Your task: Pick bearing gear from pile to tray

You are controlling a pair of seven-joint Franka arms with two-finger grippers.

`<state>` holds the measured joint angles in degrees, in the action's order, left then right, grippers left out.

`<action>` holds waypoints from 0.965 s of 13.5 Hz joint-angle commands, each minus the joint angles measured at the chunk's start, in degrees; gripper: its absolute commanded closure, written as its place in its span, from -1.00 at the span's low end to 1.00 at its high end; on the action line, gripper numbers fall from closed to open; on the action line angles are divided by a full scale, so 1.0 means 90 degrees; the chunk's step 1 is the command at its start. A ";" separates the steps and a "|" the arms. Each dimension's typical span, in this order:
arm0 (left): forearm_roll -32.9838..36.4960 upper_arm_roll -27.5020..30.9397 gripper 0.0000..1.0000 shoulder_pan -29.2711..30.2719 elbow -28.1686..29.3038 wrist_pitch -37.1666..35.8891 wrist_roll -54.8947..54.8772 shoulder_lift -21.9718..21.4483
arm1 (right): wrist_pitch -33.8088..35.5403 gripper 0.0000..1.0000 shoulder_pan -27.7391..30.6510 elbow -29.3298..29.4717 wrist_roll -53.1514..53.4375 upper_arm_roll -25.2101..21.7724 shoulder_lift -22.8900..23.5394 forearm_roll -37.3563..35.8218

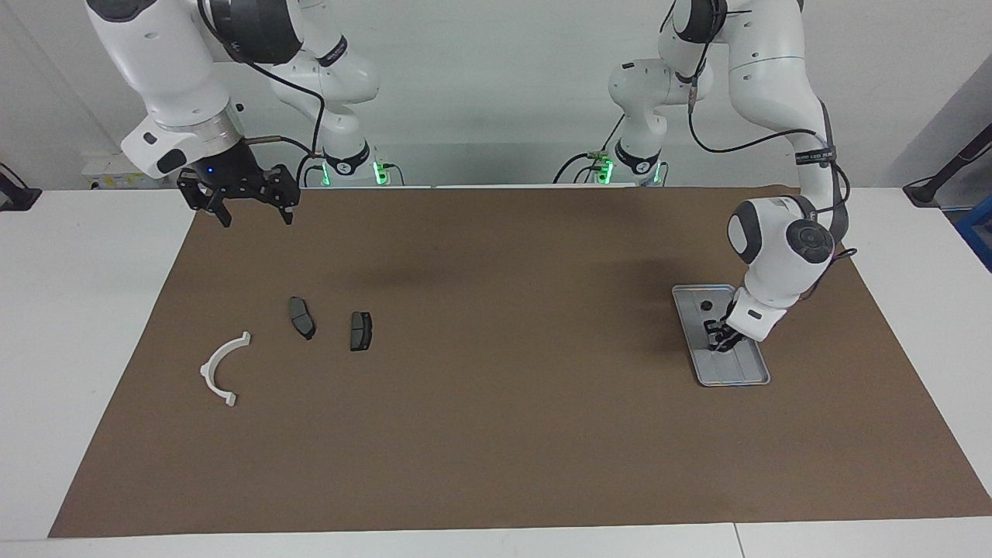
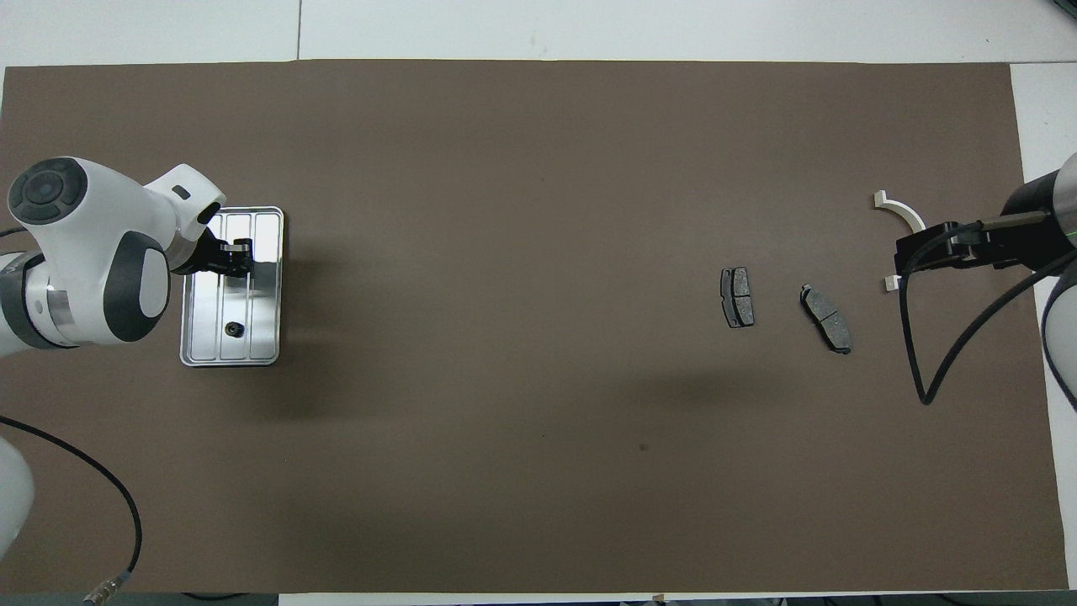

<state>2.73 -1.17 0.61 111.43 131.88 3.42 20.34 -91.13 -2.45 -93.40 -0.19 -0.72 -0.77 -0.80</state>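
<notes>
The silver tray (image 1: 736, 373) (image 2: 262, 290) lies toward the left arm's end of the table. One small black round bearing gear (image 1: 706, 305) (image 2: 234, 329) rests in the part of the tray nearest the robots. My left gripper (image 1: 720, 342) (image 2: 241, 252) is down low over the tray's middle; what it holds, if anything, is hidden. The pile lies toward the right arm's end: a white half-ring bracket (image 1: 220, 369) (image 2: 907, 215) and two dark brake pads (image 1: 301, 317) (image 2: 737, 297). My right gripper (image 1: 256, 217) (image 2: 902, 264) waits open, raised above the mat's edge.
A brown mat (image 1: 496, 403) covers most of the white table. The second brake pad (image 1: 360, 330) (image 2: 827, 318) lies beside the first. A black cable (image 2: 934, 370) loops down from the right arm.
</notes>
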 commanded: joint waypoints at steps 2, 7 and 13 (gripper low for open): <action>-0.0059 -0.0065 -1.00 0.0050 0.0149 -0.0062 -0.0097 -0.0276 | -0.0099 -1.00 -0.0031 -0.0062 -0.0126 -0.0076 -0.0031 0.0069; -0.0079 -0.0085 -1.00 0.0040 -0.0162 -0.2032 -0.0107 -0.1545 | -0.0109 -1.00 -0.0031 -0.0052 -0.0116 -0.0066 -0.0022 0.0060; -0.0421 -0.0104 -1.00 0.0040 -0.0828 -0.3646 -0.0058 -0.2307 | -0.0245 -1.00 -0.0021 -0.0013 -0.0116 -0.0076 0.0008 0.0030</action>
<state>-0.08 -2.21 0.67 104.72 101.85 3.36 1.62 -92.44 -2.45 -93.39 -0.19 -0.80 -0.74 -0.80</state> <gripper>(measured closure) 0.000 0.000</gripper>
